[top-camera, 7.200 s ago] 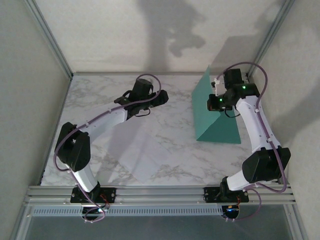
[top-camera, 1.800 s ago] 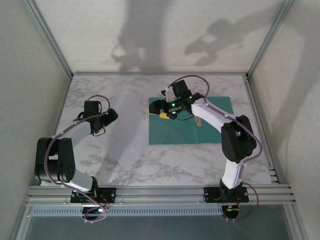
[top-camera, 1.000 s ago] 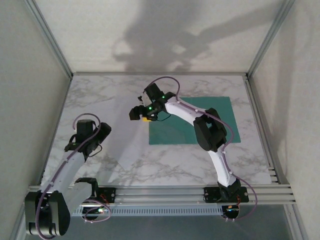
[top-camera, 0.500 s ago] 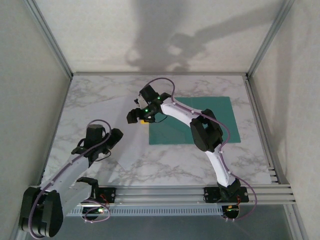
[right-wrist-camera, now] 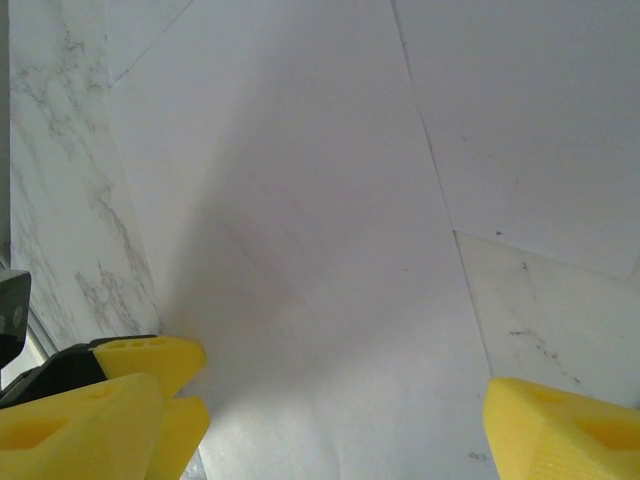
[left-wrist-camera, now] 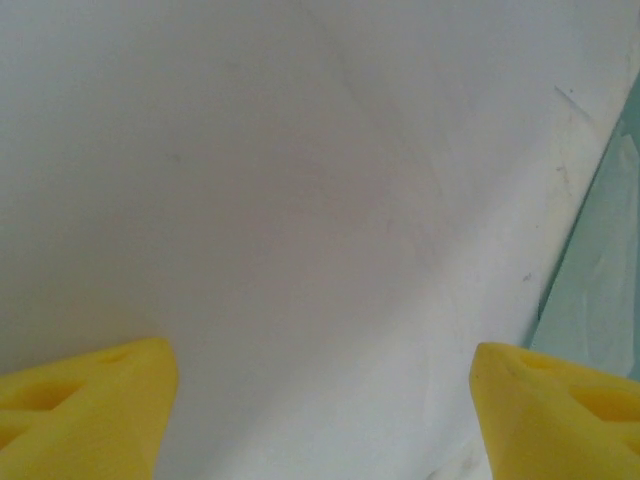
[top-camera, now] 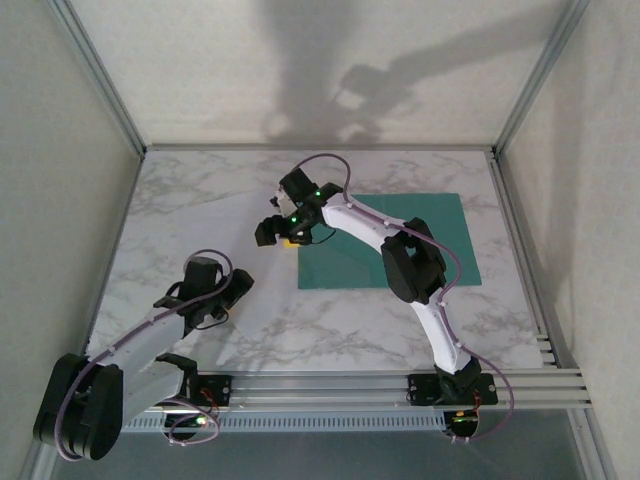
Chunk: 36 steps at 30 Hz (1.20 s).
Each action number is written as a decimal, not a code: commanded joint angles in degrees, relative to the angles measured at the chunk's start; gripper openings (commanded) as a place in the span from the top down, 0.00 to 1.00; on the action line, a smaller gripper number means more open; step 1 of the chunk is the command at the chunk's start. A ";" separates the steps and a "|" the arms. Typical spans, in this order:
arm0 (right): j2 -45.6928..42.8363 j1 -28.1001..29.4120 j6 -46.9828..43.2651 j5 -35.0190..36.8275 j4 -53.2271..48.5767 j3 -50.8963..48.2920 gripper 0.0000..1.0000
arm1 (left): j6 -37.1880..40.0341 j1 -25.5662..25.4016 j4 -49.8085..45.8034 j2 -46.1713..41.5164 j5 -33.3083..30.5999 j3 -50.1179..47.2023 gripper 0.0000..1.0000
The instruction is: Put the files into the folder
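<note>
Files: white sheets [top-camera: 258, 272] lie flat and overlapping on the marble tabletop [top-camera: 340, 320], left of the folder, none of them on it yet.
Folder: teal card [top-camera: 450, 230] opened flat right of centre. Its left edge sits just beside the paper and shows as a teal sliver [left-wrist-camera: 605, 290] in the left wrist view.
Right gripper: reaching [top-camera: 272, 232] past the folder's far-left corner, over the sheets' far end [right-wrist-camera: 330, 250], yellow fingers spread wide with nothing between them [right-wrist-camera: 345, 395].
Left gripper: low [top-camera: 238, 288] over the sheets' near end [left-wrist-camera: 300, 220], fingers likewise spread and empty [left-wrist-camera: 320, 390]. Whether the tips touch paper cannot be told.
Risk, grip: thin paper lying flush on hard stone offers no edge, so closing could pinch a single sheet, crumple it, or miss altogether.
Risk, stack: the sheets are fanned rather than squared, so a push from one end may scatter them or leave some behind.
Risk, folder: a sheet slid rightward could catch the card's edge and slip beneath it, or shove the light folder askew.
Risk, arms: both work over the same paper, and uneven pulls could buckle or tear it.
</note>
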 commanded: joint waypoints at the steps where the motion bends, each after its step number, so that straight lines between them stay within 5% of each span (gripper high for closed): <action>1: 0.61 -0.26 0.21 0.41 -1.77 1.73 0.16 | 2.59 0.15 -6.26 0.76 -5.64 0.15 0.21; 17: 2.32 0.75 1.84 -3.12 0.66 0.40 0.16 | 5.83 3.84 -10.36 -2.65 -13.14 5.55 0.19; 26: 4.40 1.63 1.51 -3.79 2.03 1.54 0.18 | 5.06 10.12 -10.74 -5.63 -16.67 5.89 0.18; 36: 8.70 2.72 0.08 -3.24 -0.06 7.63 0.21 | 5.79 17.27 -7.41 -5.22 -12.77 2.02 0.23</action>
